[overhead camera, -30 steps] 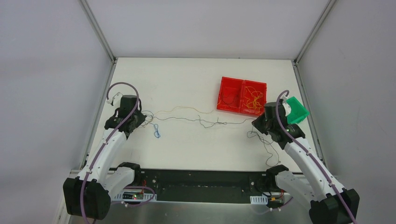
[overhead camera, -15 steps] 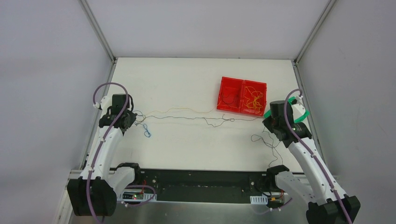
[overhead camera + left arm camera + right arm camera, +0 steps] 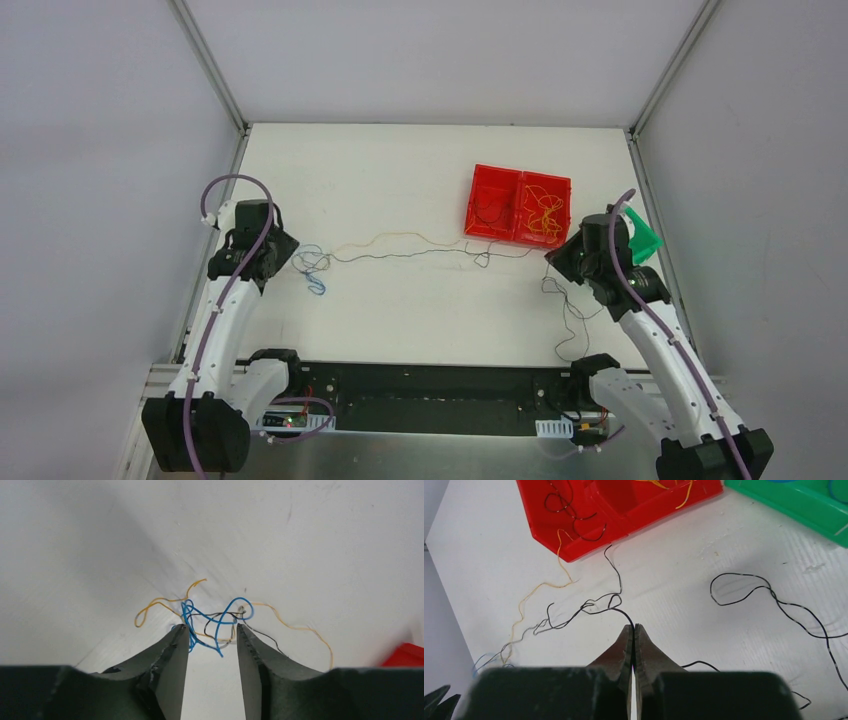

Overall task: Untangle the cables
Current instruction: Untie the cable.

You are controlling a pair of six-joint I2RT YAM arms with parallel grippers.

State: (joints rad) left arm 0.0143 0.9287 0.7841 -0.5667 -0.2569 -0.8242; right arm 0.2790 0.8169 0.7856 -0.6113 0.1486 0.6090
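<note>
Our left tool (image 3: pixel 211 627) stands narrowly parted, its two dark, wedge-shaped fingers (image 3: pixel 172 655) tapering to blunt tips with a slim gap between them. We see nothing clamped in that gap. Just past the tips lies a small curly clump of the cables (image 3: pixel 215 622): a glossy blue cable (image 3: pixel 239 599) looping over itself, a yellow-orange cable (image 3: pixel 160 599) bending off to either side in soft waves, and a fine black thread crossing through the middle. All of them are hair-thin and springy.

From above, this clump sits on the white surface (image 3: pixel 400 165) just beside the left tool (image 3: pixel 288 252), at the left end of a long, wavy run of strands (image 3: pixel 420 248) that stretches across the middle.

Our right tool (image 3: pixel 632 626) is pressed fully together, the finger faces meeting in a thin straight seam. A dark cable (image 3: pixel 616 610) runs right into the tips and looks pinched there, though the contact is too fine for us to be sure. Beyond it the dark strands twist into a small knot. A second black wire (image 3: pixel 744 575) lies in a loose loop on the faintly ribbed surface to the right.

Ahead sits a shiny red plastic tray (image 3: pixel 521 200) with two compartments, dark curls in the left one and yellow-orange curls in the right. A green bin (image 3: pixel 645 240) is near the right tool (image 3: pixel 552 262).
</note>
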